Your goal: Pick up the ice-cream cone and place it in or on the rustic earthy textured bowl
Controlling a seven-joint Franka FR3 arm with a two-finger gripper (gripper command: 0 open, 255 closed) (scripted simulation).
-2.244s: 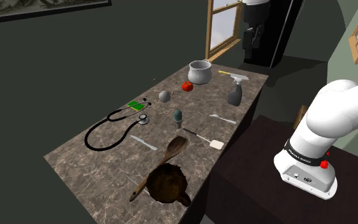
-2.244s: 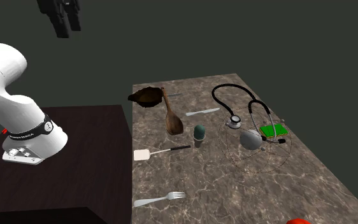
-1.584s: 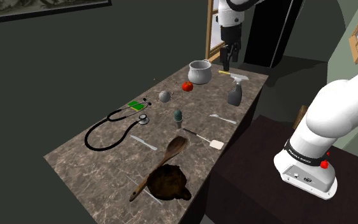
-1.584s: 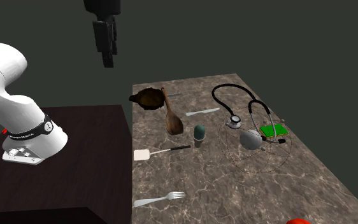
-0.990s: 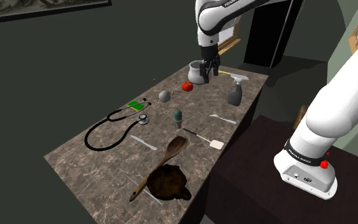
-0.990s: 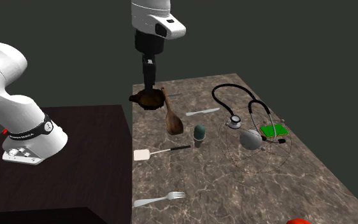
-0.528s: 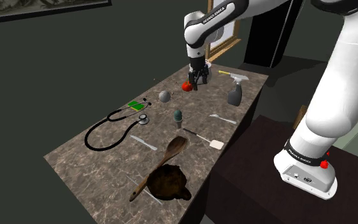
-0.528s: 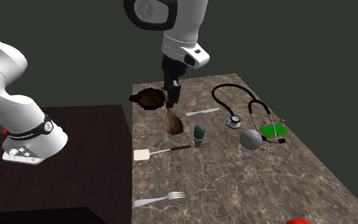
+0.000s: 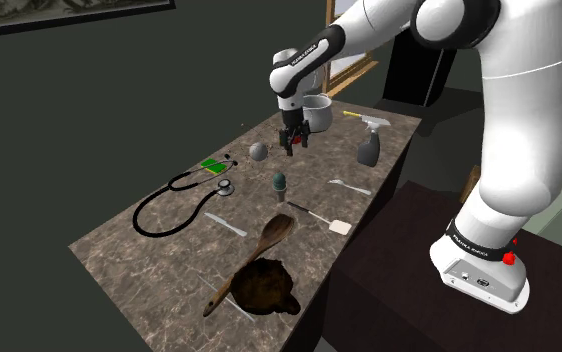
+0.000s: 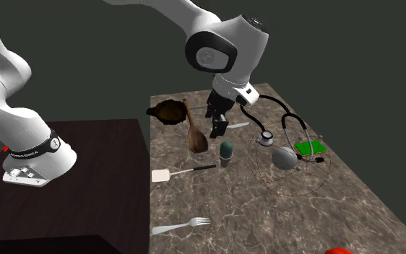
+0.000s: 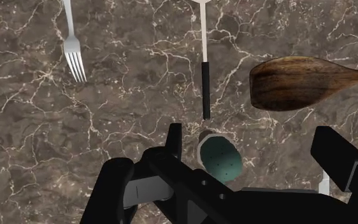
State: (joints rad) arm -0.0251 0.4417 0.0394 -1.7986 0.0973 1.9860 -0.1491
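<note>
Ice-cream cone, a speckled teal scoop in a short greyish cone, stood upright at the centre of the shoulder view on the marbled worktop. The gripper hovered just above it, fingers spread. The dark brown bowl sat at lower centre.
</note>
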